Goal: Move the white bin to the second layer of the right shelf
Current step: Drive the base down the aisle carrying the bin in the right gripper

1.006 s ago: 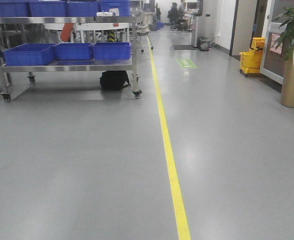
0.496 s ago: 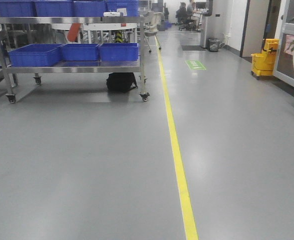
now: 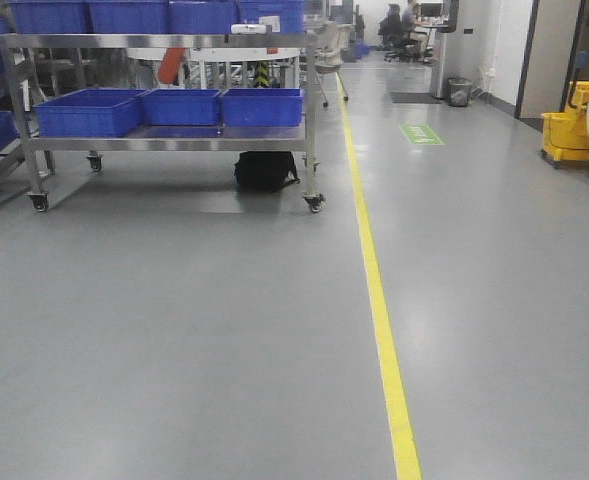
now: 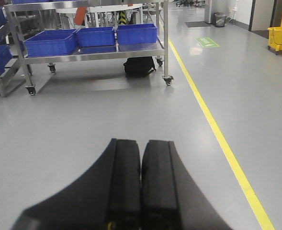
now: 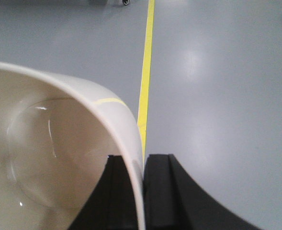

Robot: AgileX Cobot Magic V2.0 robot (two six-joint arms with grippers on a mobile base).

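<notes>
Smooth grey floor (image 3: 174, 330) runs down the hall. Left of the yellow line (image 3: 379, 300) stands a wheeled steel cart (image 3: 164, 143) holding blue crates (image 3: 89, 110). The left gripper (image 4: 141, 191) has its jaws pressed together, empty. Near the line, the right gripper (image 5: 143, 191) pinches the thin wall of the glossy, rounded white bin (image 5: 59, 158).

A cart (image 3: 154, 41) stands at the back left. Three crates (image 3: 179, 106) sit on its lower level, and a bag (image 3: 265, 171) lies on the floor under its right end. A floor line (image 3: 379, 300) runs front to back just right of the cart. A mop bucket (image 3: 566, 138) stands far right. The wall of the bin (image 5: 54, 143) is between the fingers of the right gripper (image 5: 141, 165).
</notes>
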